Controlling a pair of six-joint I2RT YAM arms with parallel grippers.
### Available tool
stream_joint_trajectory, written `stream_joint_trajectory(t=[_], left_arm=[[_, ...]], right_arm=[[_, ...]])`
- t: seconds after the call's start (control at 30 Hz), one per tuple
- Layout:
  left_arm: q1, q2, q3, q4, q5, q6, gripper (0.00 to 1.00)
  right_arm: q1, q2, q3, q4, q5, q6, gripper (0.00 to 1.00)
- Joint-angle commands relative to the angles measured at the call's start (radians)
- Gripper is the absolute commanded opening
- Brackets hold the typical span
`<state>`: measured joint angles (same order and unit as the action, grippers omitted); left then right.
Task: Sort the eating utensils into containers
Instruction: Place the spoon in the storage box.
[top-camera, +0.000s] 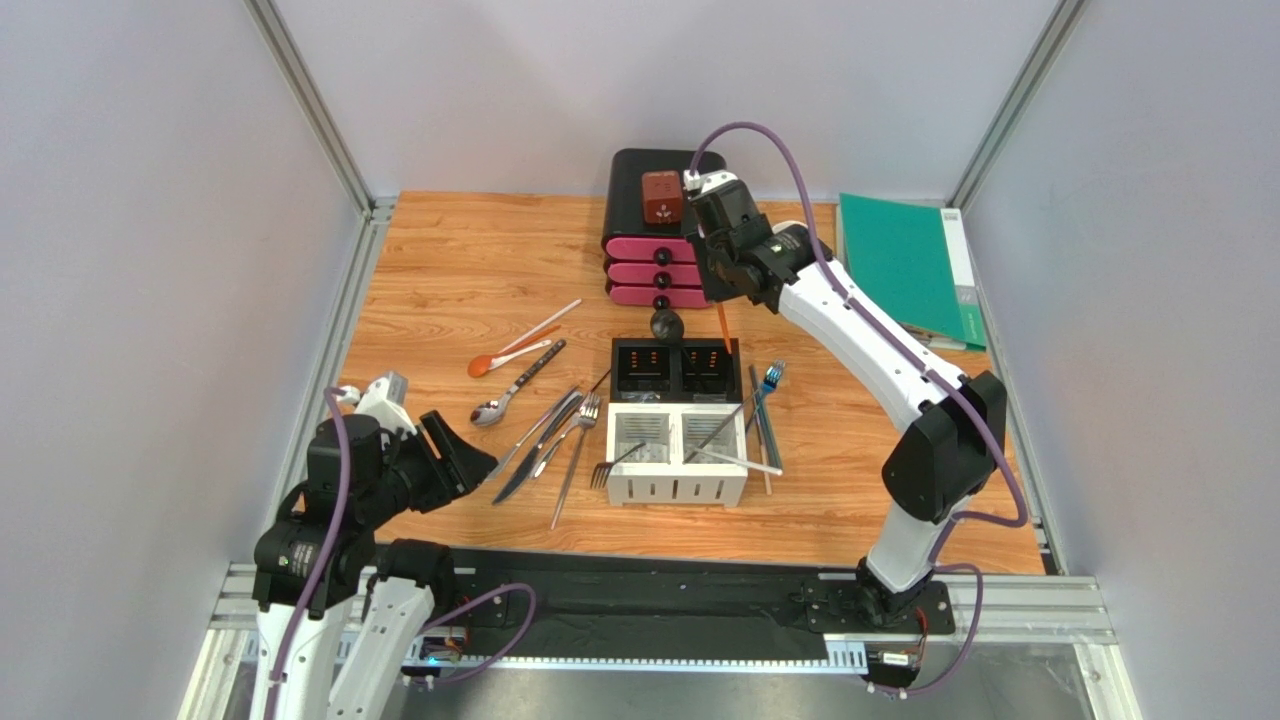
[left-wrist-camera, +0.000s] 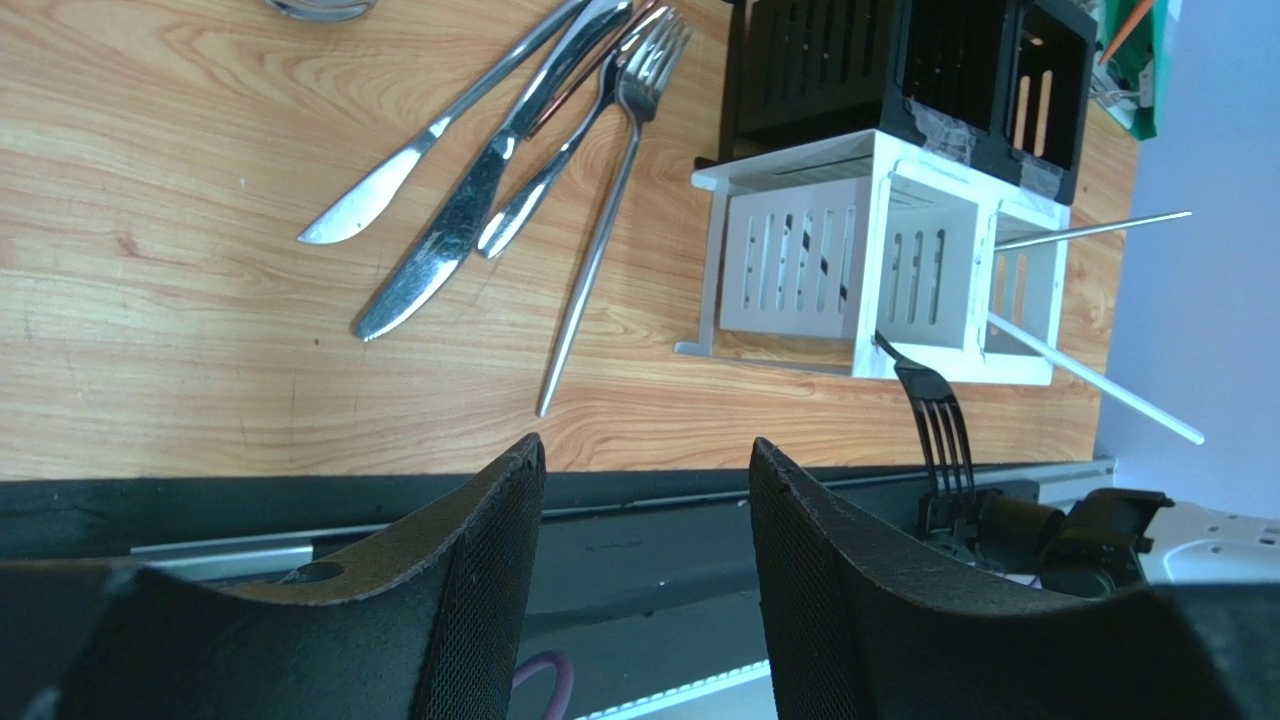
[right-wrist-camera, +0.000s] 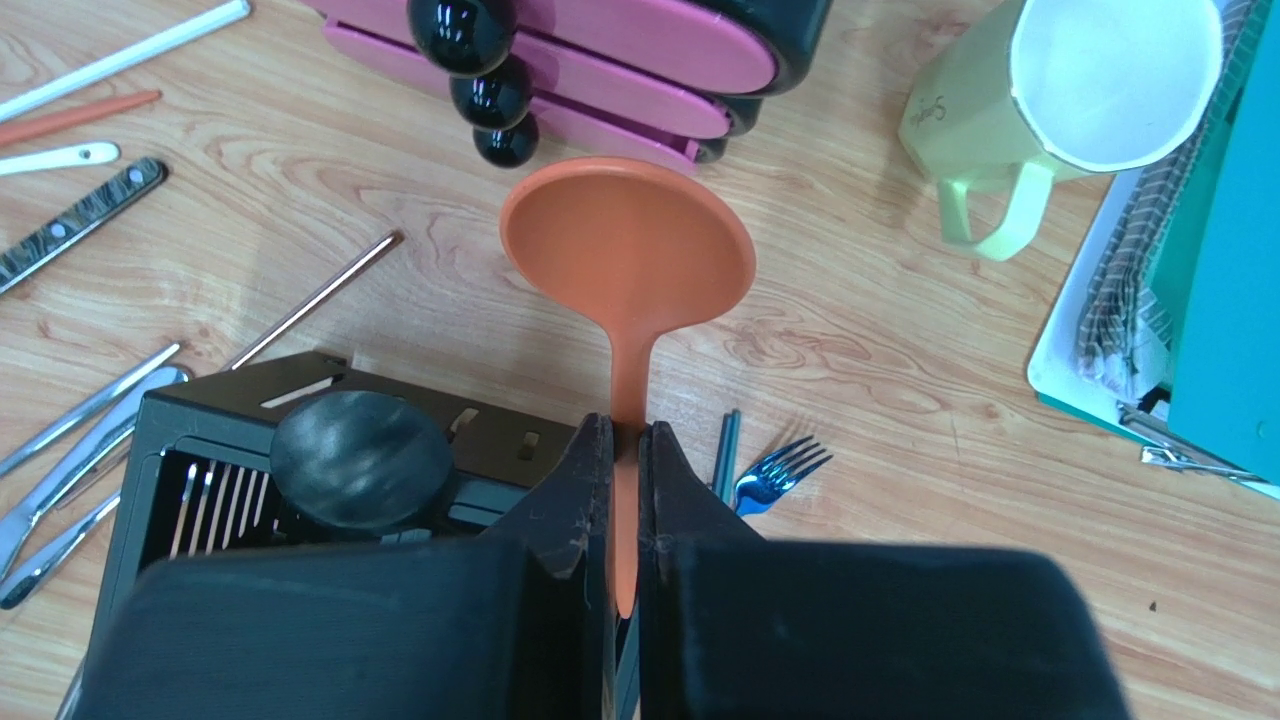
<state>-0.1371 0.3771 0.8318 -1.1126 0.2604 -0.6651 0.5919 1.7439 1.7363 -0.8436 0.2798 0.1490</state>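
Right tool: the right tool (right-wrist-camera: 616, 446) was pinched shut on the thin handle of the orange round-bowled plastic spoon (right-wrist-camera: 627, 255), raised over the far side of the desk.
Held spoon: in the wrist view its bowl showed over bare wood between the four-compartment square caddy (top-camera: 676, 492) and the black-and-pink drawer box (top-camera: 655, 249).
Left tool: the left tool (left-wrist-camera: 646, 503) stood wide apart with nothing between its pads, raised over the near left edge of the wooden desk (top-camera: 451, 270).
Caddy: two white slotted compartments sat nearest the arms, two black ones behind them.
In the caddy: a black plastic spoon (right-wrist-camera: 361, 458) stood bowl-up in a black compartment; thin pale sticks (left-wrist-camera: 1085, 231) poked out of a white one.
Against the caddy: a black fork (left-wrist-camera: 935, 413) leaned at the white near corner.
Loose on the desk: the silver knives and forks (left-wrist-camera: 496, 165) lay in a fan left of the caddy, a silver spoon (top-camera: 489, 410) and a small orange spoon (top-camera: 484, 363) further left.
Right of the caddy: a blue fork (right-wrist-camera: 774, 473) lay flat.
Background: a pale green mug (right-wrist-camera: 1052, 105) and a green folder (top-camera: 902, 263) sat at the far right.
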Motion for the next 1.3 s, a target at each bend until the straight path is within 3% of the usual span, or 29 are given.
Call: stream_joint_trajectory(t=[0.0,0.23,0.33,0.97,1.27], left_arm=[[-0.004,0.008,0.036,-0.026,-0.02,0.028,0.59],[-0.004,0.006,0.012,-0.018,-0.003,0.025,0.59],[-0.004,-0.006,0.016,-0.035,-0.009,0.033,0.59],[-0.006,-0.02,0.03,-0.07,-0.004,0.051,0.59],[-0.004,0.019,0.05,-0.096,0.008,0.097,0.59]], right_arm=[[0.028,-0.009,-0.042,0.069,0.004,-0.005,0.0],[0.123,-0.098,-0.326,0.316,0.087,-0.02,0.0],[0.149,-0.112,-0.391,0.34,0.107,0.01,0.0],[0.198,-0.216,-0.569,0.357,0.144,0.077,0.0],[0.209,-0.296,-0.724,0.67,0.197,-0.015,0.0]])
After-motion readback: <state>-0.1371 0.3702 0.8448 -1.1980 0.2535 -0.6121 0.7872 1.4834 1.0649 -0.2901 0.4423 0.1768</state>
